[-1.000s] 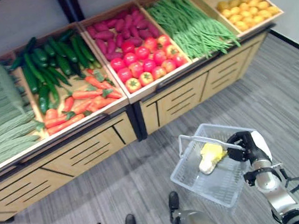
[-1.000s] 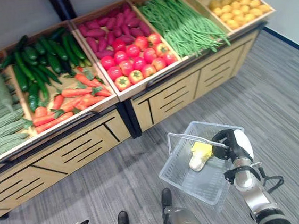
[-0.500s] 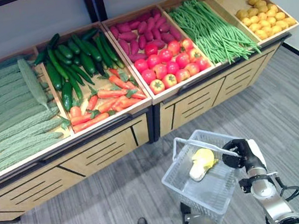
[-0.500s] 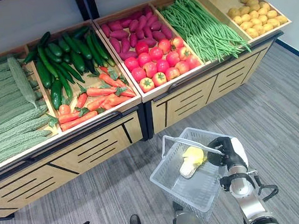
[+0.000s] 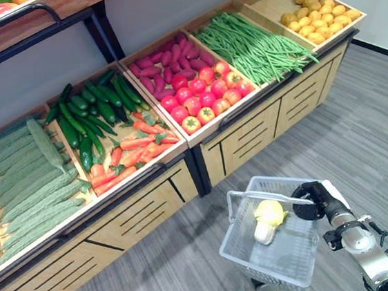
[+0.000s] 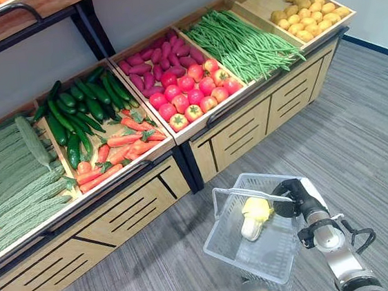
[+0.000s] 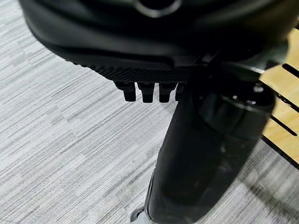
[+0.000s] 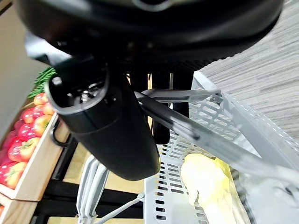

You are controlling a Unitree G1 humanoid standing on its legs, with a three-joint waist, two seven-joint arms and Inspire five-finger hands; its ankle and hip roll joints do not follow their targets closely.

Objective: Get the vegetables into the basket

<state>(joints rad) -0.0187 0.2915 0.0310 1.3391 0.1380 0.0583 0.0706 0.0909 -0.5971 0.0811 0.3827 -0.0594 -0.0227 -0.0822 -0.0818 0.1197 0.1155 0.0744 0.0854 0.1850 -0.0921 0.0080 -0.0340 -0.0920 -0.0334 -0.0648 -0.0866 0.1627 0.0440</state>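
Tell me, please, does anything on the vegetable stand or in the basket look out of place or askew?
One bitter gourd lies crosswise on top of its pile, tipped toward the cucumbers. The basket hangs tilted from the right hand, whose fingers curl round its handle; a pale yellow vegetable lies inside. Nothing has spilled.

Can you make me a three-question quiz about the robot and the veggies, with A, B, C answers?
1. Where are the carrots?
A. in the bin with the cucumbers
B. on the floor
C. in the basket

2. What colour is the vegetable in the basket?
A. purple
B. yellow
C. orange

3. What is the right hand doing?
A. holding the basket's handle
B. picking a tomato
C. hanging open

Answers:
1 A, they lie just in front of the cucumbers.
2 B, it is pale yellow.
3 A, its fingers curl round the handle.
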